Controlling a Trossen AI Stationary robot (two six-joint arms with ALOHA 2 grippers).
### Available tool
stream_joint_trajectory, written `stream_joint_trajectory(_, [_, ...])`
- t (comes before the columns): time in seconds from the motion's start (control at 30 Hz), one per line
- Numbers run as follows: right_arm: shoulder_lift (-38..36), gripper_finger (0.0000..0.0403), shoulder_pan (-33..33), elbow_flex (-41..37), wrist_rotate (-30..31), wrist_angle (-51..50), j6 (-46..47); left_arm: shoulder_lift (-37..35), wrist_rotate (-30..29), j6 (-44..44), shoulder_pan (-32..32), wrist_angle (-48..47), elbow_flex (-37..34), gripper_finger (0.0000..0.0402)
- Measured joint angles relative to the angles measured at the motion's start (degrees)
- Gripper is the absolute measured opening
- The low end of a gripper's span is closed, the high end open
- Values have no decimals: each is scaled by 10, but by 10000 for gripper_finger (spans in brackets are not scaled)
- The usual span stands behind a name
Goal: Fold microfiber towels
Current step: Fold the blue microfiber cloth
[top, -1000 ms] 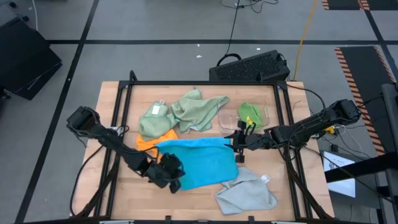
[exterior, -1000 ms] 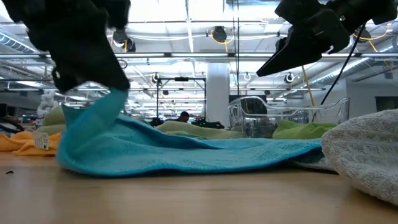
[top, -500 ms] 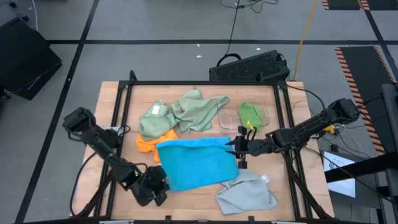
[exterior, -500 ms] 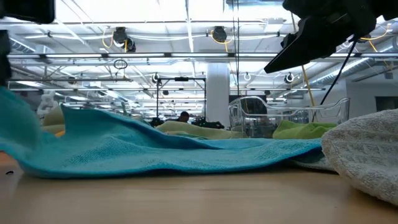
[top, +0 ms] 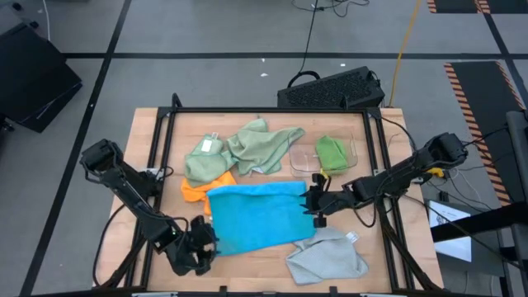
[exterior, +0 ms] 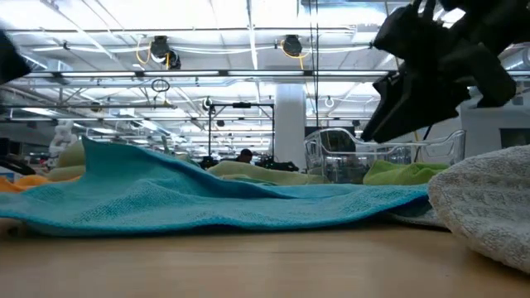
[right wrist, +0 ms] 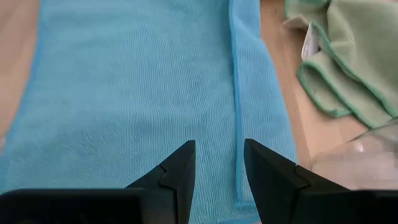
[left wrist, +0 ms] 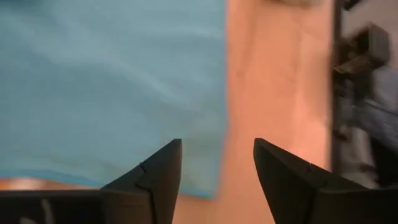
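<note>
The bright blue towel [top: 257, 216] lies spread on the table's middle, its far edge folded over in a narrow band [right wrist: 235, 93]. My left gripper [left wrist: 217, 174] stands open just off the towel's near left corner [left wrist: 208, 180], touching nothing. My right gripper [right wrist: 219, 168] stands open above the towel's right edge [top: 312, 206], clear of it in the low view [exterior: 414, 91]. An orange towel [top: 198, 186] and two sage green towels [top: 206, 157] [top: 266, 144] lie behind it. A grey towel [top: 327, 256] lies near right. A bright green towel [top: 332, 151] rests in the tray.
The clear plastic tray [top: 355, 142] stands at the far right of the table. Black frame rails [top: 157, 165] run along the table's left and right sides. A dark keyboard-like case [top: 332, 89] lies beyond the far edge. Bare wood shows along the near left [top: 239, 268].
My left gripper has drawn the blue towel's near left corner toward the table's near left and let it go. That corner, lifted a second ago, now lies flat, and the towel is spread wider. My right gripper has come down a little over the towel's right edge.
</note>
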Motion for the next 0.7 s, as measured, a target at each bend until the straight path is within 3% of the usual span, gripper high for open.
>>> stream_joint_trajectory(0.17, [9,128,0,0,2,1,-1,-21,-145,-22,21,-158,0,185])
stream_joint_trajectory(0.37, [9,128,0,0,2,2,0,-17,-163,-17,64,-335,0,204])
stream_joint_trajectory(0.5, [9,128,0,0,3,1,3,-16,-216,52,76,-360,0,219])
stream_joint_trajectory(0.7, [9,128,-1,0,2,-1,-5,-16,-161,113,110,-370,-3,204])
